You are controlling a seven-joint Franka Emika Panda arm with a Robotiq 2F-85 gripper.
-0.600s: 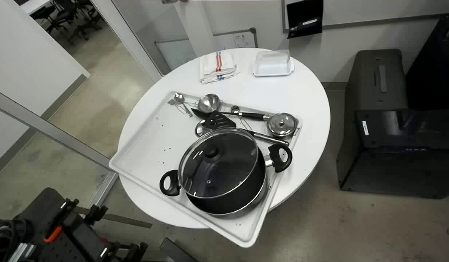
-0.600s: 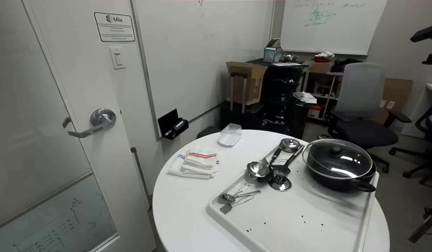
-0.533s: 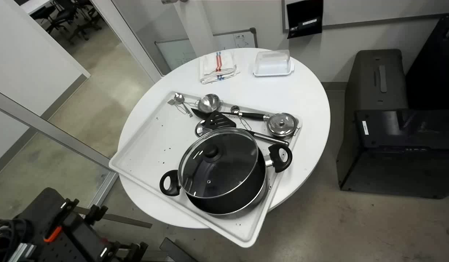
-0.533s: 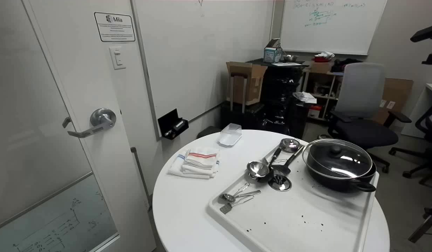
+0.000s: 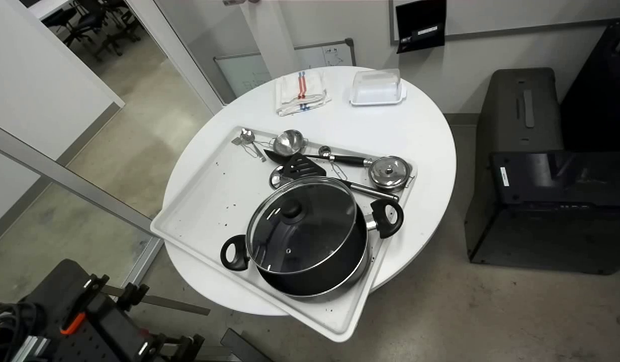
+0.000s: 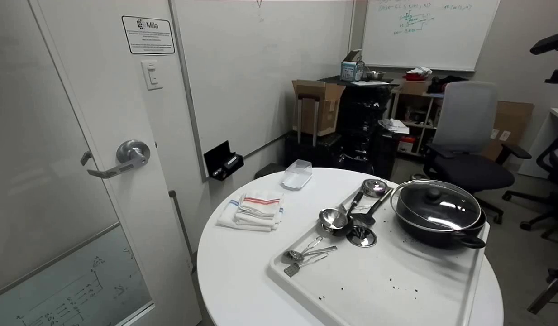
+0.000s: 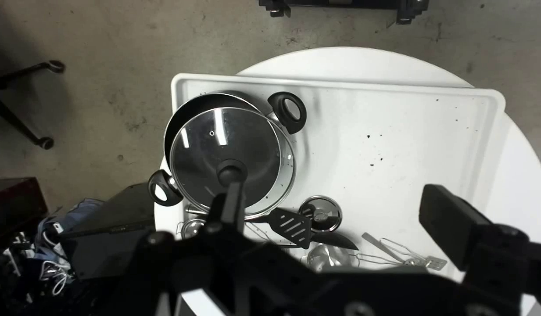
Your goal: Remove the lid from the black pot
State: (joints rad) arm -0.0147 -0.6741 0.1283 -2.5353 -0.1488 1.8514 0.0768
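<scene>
In an exterior view, the black pot sat at one corner of a white tray, two loop handles sticking out on opposite sides, and the tray lay on a round white desk with two of its corners jutting past the edge. The glass lid rested on top of the pot, dark knob upward, off-centre enough that a crescent of the pot's inside showed. On the tray beyond the pot I saw a black slotted spatula, a small metal bowl and more shiny utensils; farther back were folded towels striped in red and blue, near a clear plastic box. In an exterior view, the lid overhung the pot toward the middle of the tray, and whether it sat level was hard for me to say. A grey-backed chair and a cardboard box stood beyond the desk, and a door with a lever handle was at the left. In the wrist view, the gripper had its jaws wide apart, one showing in front of the lid just below the knob, the other in front of the tray. How high they hung above the lid I couldn't tell. White tray showed through the glass at the overhanging edge, and dark crumbs lay scattered on the tray.
</scene>
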